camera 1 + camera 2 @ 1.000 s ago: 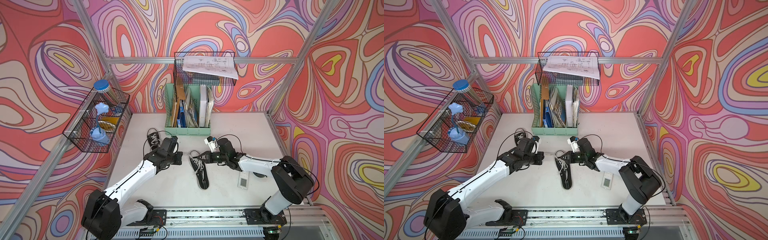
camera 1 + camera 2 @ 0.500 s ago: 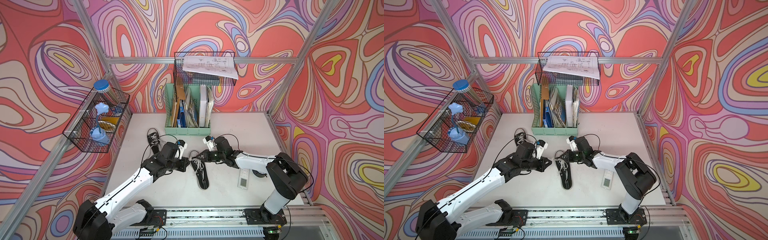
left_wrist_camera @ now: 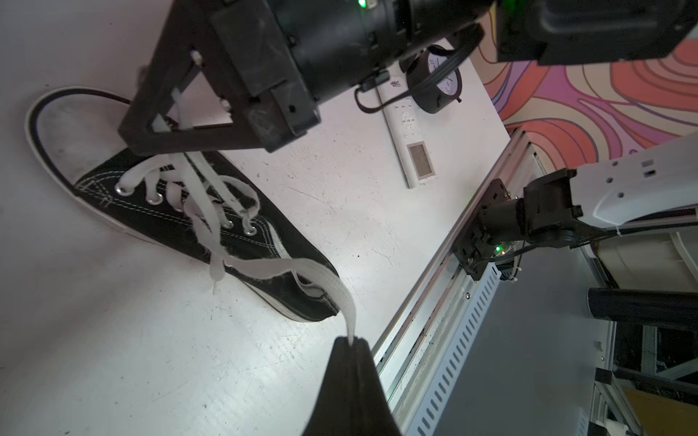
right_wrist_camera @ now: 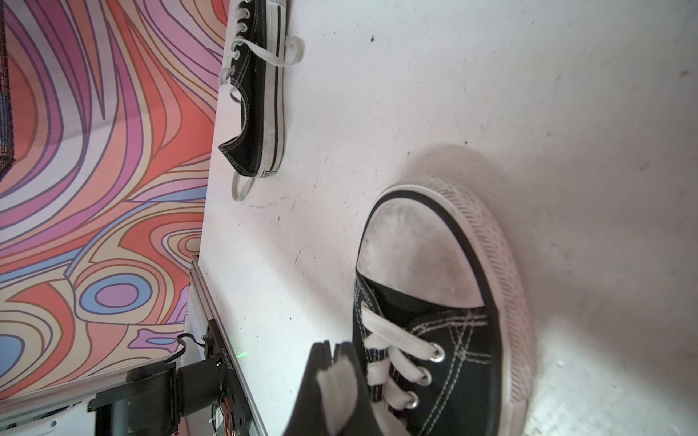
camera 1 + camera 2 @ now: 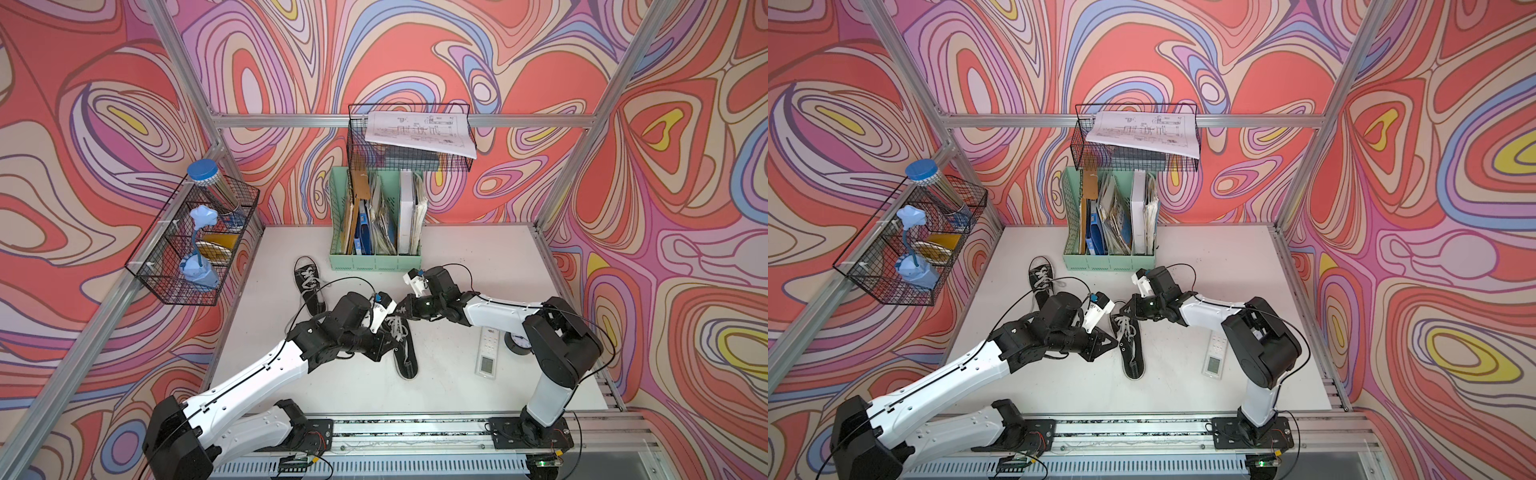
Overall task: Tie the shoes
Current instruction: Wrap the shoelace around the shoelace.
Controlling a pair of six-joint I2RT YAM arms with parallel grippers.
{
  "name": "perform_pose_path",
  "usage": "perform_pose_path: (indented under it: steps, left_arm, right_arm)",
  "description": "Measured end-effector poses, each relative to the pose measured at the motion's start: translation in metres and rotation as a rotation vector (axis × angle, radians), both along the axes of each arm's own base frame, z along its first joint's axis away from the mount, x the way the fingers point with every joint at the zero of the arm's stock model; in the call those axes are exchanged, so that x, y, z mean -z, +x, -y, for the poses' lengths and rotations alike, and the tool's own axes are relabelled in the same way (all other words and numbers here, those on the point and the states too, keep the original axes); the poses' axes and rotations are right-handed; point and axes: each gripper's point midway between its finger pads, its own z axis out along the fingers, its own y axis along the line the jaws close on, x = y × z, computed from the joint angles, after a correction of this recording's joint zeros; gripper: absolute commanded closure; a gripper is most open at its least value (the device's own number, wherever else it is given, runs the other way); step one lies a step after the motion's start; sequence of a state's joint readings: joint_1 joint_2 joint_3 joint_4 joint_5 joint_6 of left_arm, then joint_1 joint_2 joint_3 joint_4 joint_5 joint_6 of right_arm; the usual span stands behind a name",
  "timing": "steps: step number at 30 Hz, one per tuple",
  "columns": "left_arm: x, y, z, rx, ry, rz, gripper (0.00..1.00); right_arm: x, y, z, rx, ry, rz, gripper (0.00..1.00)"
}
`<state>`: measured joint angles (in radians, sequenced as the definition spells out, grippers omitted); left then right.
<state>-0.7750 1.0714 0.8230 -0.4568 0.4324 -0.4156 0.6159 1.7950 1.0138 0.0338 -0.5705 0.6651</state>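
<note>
Since your left arm swung in from beside the far shoe (image 5: 309,291), left tool (image 3: 351,341): clenched on a lace end (image 3: 287,266), now at the near shoe's (image 5: 405,353) 9 o'clock.
Right tool (image 4: 332,349): clamped on the other lace (hardly shifted), at the toe, 12 o'clock.
Near shoe: mid-tabletop (image 5: 498,257), no knot yet.
Meaning: the held lace hangs slack, so a crossing looks next.
Far shoe: 10 o'clock, laces lying loose.
</note>
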Motion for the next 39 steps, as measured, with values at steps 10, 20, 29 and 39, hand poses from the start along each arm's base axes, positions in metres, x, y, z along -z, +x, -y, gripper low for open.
perform_pose_path:
  steps: [10,20,29,39]
  left_arm:
    - [0.011,-0.005,0.032,0.104,0.009,0.014,1.00]
    - [0.007,0.010,0.069,0.148,-0.026,0.139,1.00]
    - [0.041,0.025,0.091,0.153,0.038,0.199,0.92]
    - [0.066,0.035,0.095,0.152,0.090,0.213,0.64]
  right_arm:
    - [-0.002,0.002,-0.002,-0.045,0.008,-0.050,1.00]
    - [0.004,0.000,-0.002,-0.078,0.014,-0.098,1.00]
    - [0.007,0.001,-0.001,-0.083,0.016,-0.117,1.00]
    - [0.007,0.002,0.000,-0.080,0.018,-0.117,1.00]
